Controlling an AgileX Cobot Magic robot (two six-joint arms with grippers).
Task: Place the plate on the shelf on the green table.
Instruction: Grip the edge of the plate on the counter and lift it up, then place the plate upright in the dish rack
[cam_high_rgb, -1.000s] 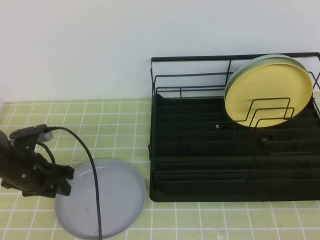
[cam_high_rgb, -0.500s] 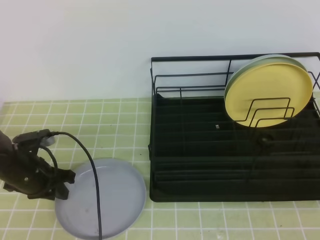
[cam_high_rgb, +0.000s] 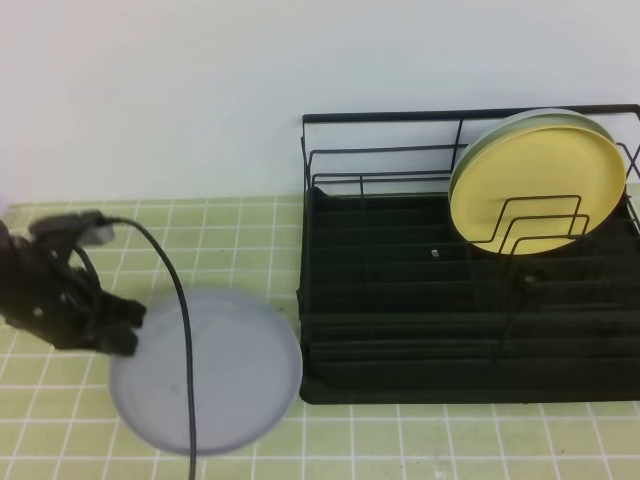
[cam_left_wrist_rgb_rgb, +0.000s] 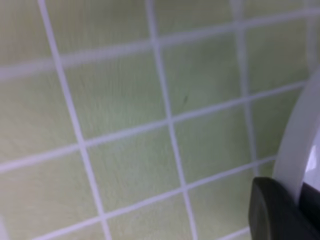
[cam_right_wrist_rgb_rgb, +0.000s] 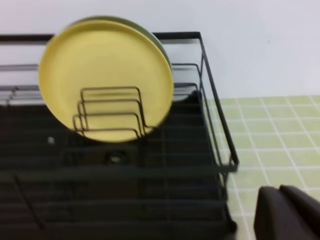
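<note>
1. Plate (cam_high_rgb: 215, 375), pale grey-blue, is held just above the green table (cam_high_rgb: 230, 240) near its front edge, just left of the shelf (cam_high_rgb: 460, 320); its right rim sits close to the shelf's front-left corner.
2. We read no brand, label or writing anywhere; one small pale speck on the shelf tray is too small to tell.
3. Left gripper (cam_high_rgb: 118, 325) reaches in from the left edge of the table, arm low and angled toward the plate, black cable arching over it.
4. Its fingers are closed on the plate's left rim; our wrist view shows the pale rim against a dark finger (cam_left_wrist_rgb_rgb: 272, 212).
5. Right gripper (cam_right_wrist_rgb_rgb: 285, 212) hangs by the shelf's right end, fingers pressed together, holding nothing.
6. Yellow plate (cam_high_rgb: 535, 195) stands upright in the shelf's back-right dividers, a pale green plate (cam_high_rgb: 520, 122) just behind it.
</note>
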